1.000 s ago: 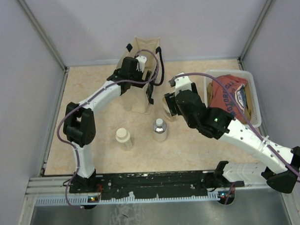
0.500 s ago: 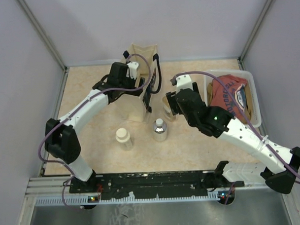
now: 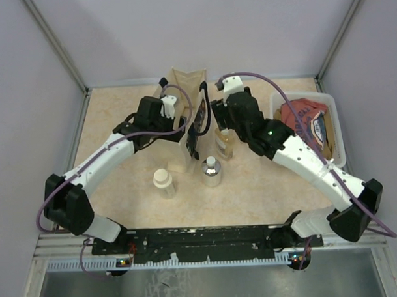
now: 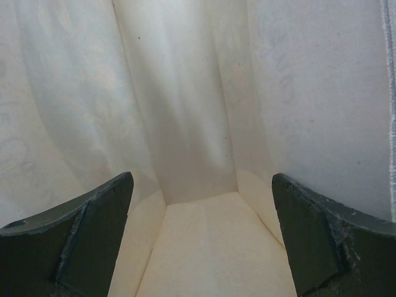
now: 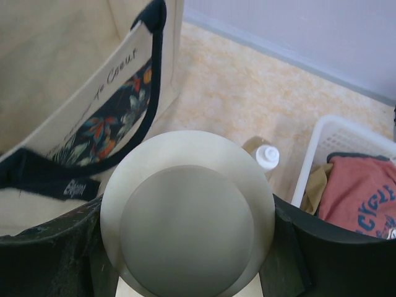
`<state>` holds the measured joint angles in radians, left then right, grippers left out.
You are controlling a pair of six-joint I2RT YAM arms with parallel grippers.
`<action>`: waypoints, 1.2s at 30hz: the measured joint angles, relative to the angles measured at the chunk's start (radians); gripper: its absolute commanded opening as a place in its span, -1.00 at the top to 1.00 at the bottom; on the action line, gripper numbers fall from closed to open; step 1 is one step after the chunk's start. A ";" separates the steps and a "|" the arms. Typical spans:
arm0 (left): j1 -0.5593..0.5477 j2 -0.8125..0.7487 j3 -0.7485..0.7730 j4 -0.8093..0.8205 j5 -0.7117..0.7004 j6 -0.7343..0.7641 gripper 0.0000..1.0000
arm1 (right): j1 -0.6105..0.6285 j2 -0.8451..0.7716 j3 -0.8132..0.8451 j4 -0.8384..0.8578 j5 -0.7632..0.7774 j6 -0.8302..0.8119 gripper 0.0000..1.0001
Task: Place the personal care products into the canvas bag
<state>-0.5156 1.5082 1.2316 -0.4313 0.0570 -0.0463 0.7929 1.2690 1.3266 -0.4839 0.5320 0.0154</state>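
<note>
The right arm has swung in a little toward the far middle of the beige marbled table [image 3: 119, 105] since a second ago. We see the right gripper [image 5: 185, 207], which was already high beside the white plastic tub [image 3: 339, 130], now closer to the right side of the cream-beige canvas bag with dark navy strap handles [image 3: 181, 155]. The left arm's elbow has dropped back toward the near left corner. The right gripper's fingers [image 5: 55, 253] are clamped on a squat cream jar with a pale round lid [image 5: 185, 179], gripping it on either side. The jar is just outside the bag's right wall, close to a navy strap. The left gripper [image 4: 201, 178] is down inside the bag's mouth with its fingers [image 4: 93, 229] spread wide and nothing between them, only pale cloth walls and the bag's floor ahead. The bag stands upright near the middle of the far edge. A slim amber-liquid bottle with a white cap [image 3: 224, 144] stands just right of the bag, uncovered now that the right arm has shifted. A round silver bottle with a white cap [image 3: 211, 173] stands near the bag's foot, toward the table's centre. A second squat cream jar [image 3: 163, 182] stands a little to its left. The tub lies along the right edge with a red shirt [image 3: 302, 122] in it.
</note>
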 measured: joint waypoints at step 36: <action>0.044 -0.244 -0.053 0.114 -0.404 0.002 -0.98 | -0.069 0.567 0.399 0.398 -0.473 -0.138 1.00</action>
<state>-0.4713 1.2640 1.1786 -0.3168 -0.3473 -0.0444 0.7235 1.8362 1.7252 -0.0856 0.0586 -0.1223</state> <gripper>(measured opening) 0.993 0.684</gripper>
